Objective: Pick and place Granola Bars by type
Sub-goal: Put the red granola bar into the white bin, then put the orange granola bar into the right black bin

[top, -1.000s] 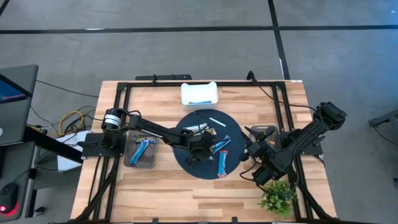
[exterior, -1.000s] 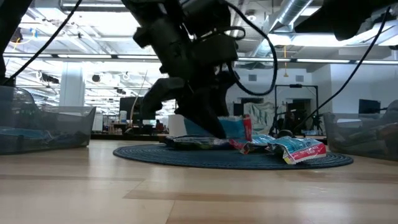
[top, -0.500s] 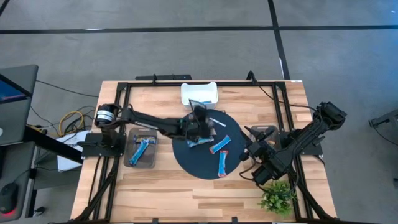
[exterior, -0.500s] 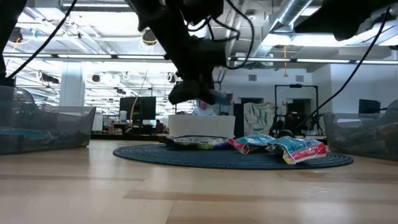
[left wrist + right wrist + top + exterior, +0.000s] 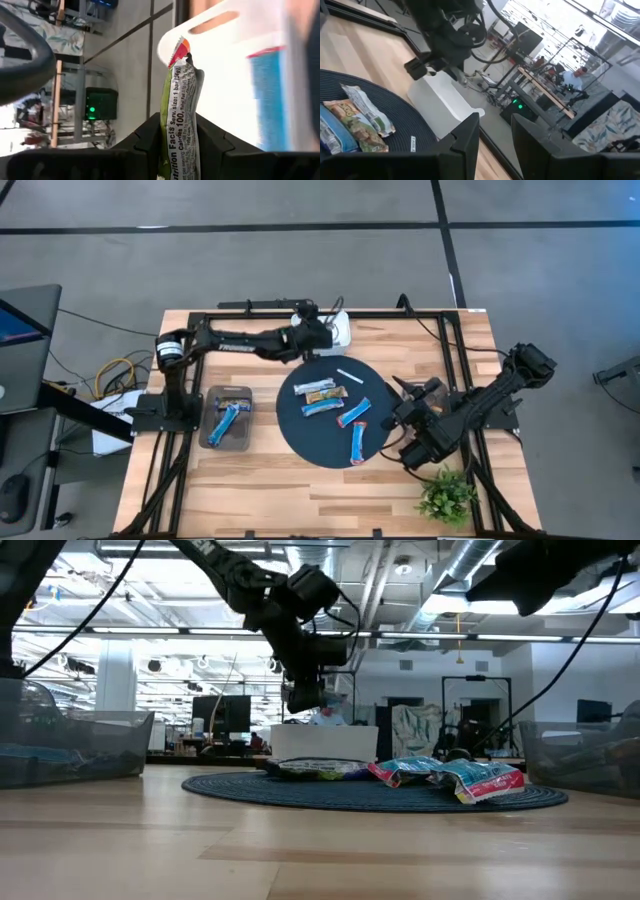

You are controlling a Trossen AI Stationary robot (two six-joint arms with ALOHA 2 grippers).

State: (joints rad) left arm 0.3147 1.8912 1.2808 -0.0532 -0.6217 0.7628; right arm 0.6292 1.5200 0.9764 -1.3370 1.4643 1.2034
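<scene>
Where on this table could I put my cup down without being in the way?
Bare wood lies in front of the round dark mat, between the clear bin and the small plant. The mat holds five granola bars; the left hand hovers over the white tray.

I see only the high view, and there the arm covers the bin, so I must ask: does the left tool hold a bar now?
Observer: Yes. In the left wrist view the left tool is shut on a green and silver bar with a red-orange end.
Operator: How low is it?
Observer: In the low view it hangs clearly above the rim of the white bin.
Operator: And the right tool?
Observer: Its own wrist view shows the right tool open, with nothing between the fingers.
</scene>
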